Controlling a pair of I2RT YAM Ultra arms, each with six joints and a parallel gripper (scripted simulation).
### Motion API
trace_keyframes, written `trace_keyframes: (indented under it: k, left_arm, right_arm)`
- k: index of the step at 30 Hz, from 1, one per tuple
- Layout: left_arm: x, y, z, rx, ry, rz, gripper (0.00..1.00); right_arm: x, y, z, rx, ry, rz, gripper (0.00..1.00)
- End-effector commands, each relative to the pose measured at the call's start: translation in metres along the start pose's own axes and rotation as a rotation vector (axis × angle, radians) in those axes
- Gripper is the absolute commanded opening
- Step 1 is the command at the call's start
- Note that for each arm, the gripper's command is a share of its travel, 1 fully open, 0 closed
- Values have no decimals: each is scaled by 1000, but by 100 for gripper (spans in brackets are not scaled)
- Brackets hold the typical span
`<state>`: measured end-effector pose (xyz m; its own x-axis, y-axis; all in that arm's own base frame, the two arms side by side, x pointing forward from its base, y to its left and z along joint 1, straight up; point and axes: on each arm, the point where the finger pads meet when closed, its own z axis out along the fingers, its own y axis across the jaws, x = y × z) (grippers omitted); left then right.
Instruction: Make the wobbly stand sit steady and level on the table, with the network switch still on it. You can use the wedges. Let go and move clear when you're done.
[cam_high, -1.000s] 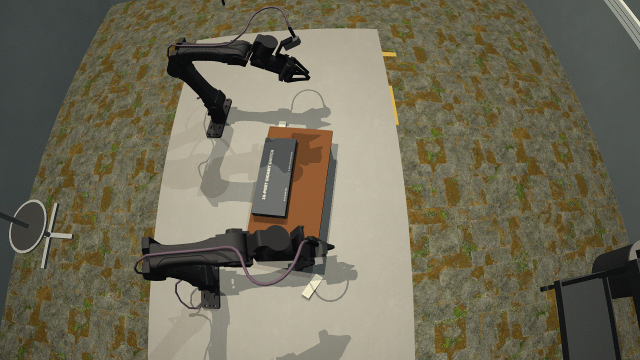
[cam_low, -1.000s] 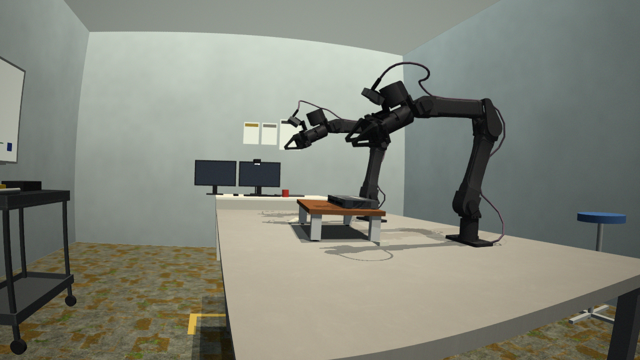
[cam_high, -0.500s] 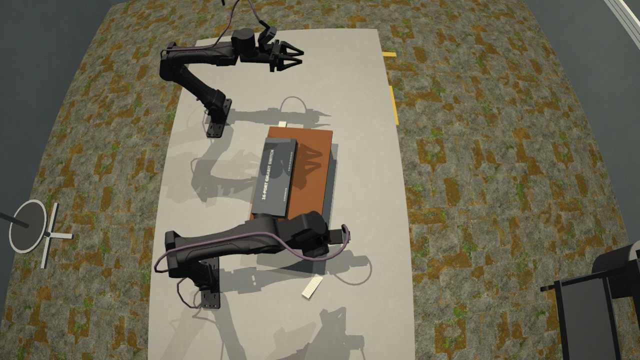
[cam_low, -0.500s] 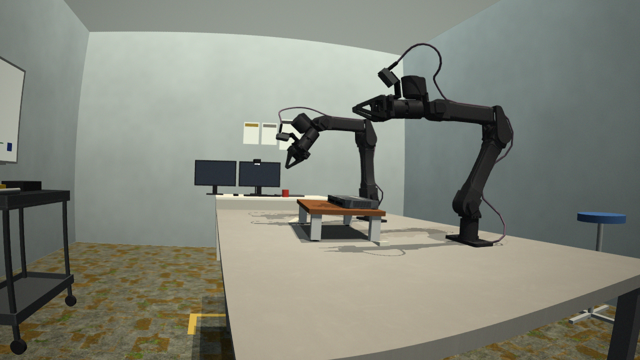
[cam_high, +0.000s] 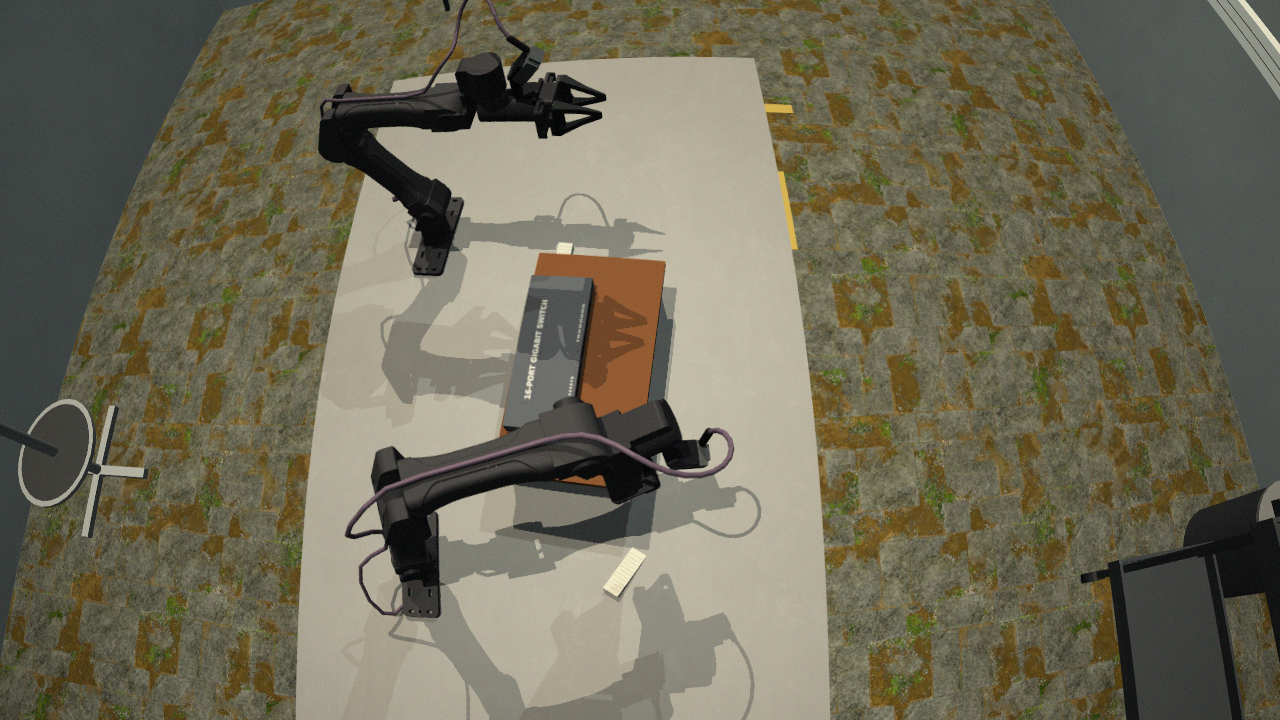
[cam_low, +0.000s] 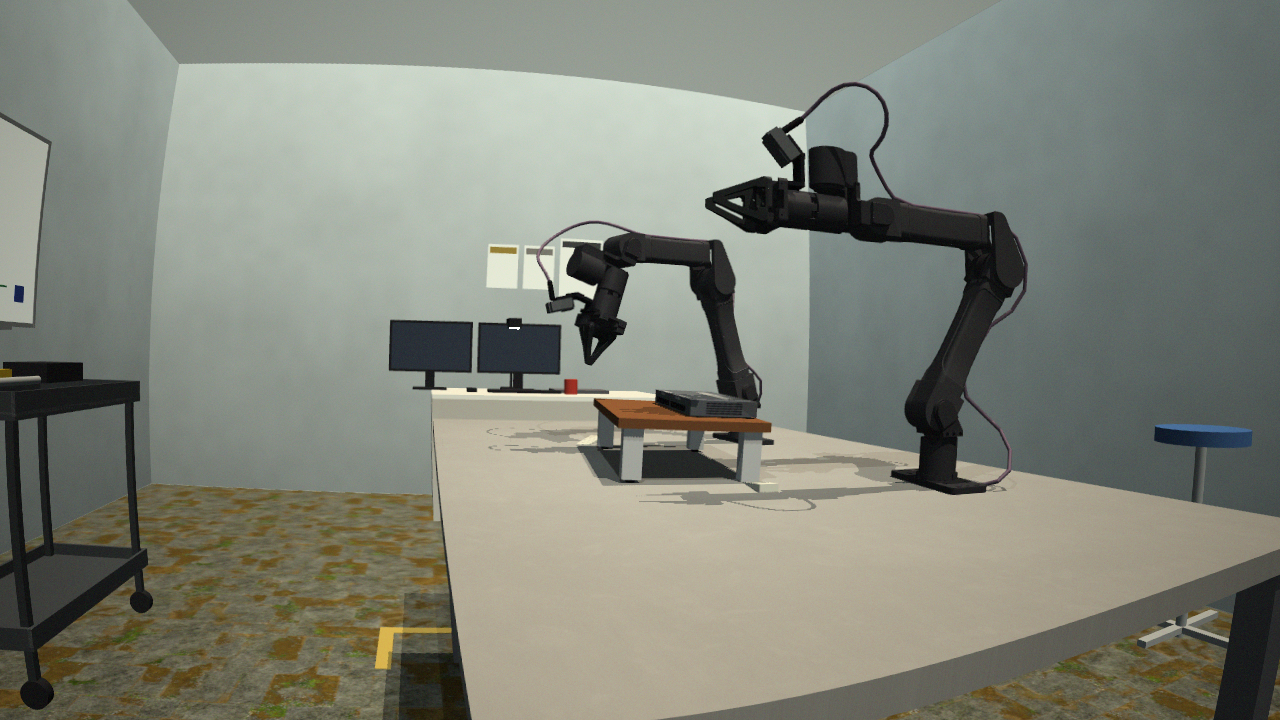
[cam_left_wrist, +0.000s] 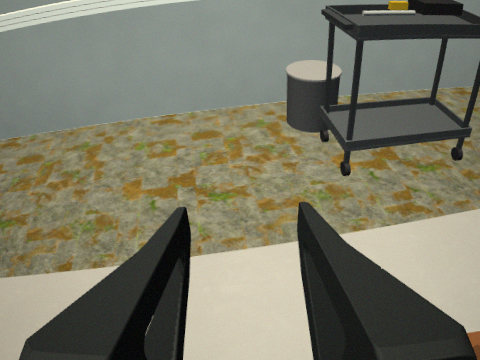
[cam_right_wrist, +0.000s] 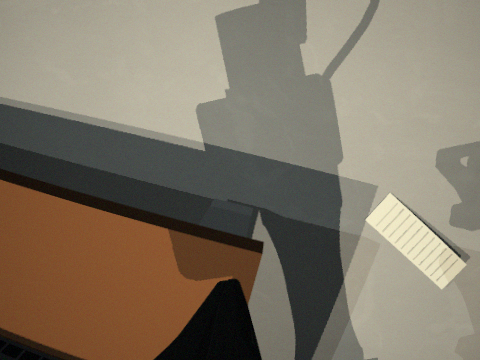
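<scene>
You are apparently bringing the right end effector (cam_high: 631, 488) (cam_low: 590, 360) (cam_right_wrist: 232, 292) down to test or steady a corner of the stand (cam_high: 640, 277) (cam_low: 626, 417) (cam_left_wrist: 472, 345) (cam_right_wrist: 100, 270), and its fingers are closed on nothing. The network switch (cam_high: 546, 358) (cam_low: 707, 404) (cam_right_wrist: 20, 352) is lying flat on the stand. The left end effector (cam_high: 604, 105) (cam_low: 708, 201) (cam_left_wrist: 243, 217) is hanging high beyond the stand's far end in the top view, part-way open and empty.

One wedge (cam_high: 564, 248) (cam_low: 765, 487) is sitting by the stand's far end, beside a leg; whether it is bearing any weight, you can't fairly be telling from here. The loose wedge (cam_high: 624, 573) (cam_right_wrist: 416, 241) is lying apart from the near end.

If you are pressing, you should be coming straight down, lightly, over the leg, and watching the opposite corner for lift. A sideways push would be risking dragging the stand off its support or sliding the switch. If it is rocking, you should be easing the wedge in, not ramming it.
</scene>
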<state>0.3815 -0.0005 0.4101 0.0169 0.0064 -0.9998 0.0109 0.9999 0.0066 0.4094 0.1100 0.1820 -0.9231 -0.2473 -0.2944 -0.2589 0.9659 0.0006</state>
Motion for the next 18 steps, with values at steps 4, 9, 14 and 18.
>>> trace_keyframes:
  k: [4,9,14,18]
  left_arm:
    - [-22,0,-5,-9,-33,-11,42]
    - [-19,-2,-4,-6,-23,-12,42]
    - [-19,-2,-4,-6,-23,-11,42]
    - [-19,-2,-4,-6,-23,-11,42]
  right_arm:
    - [43,18,13,2,311,-49,0]
    - [35,23,19,4,313,-59,0]
    - [32,27,32,-9,313,-65,0]
    - [33,22,29,-8,311,-53,0]
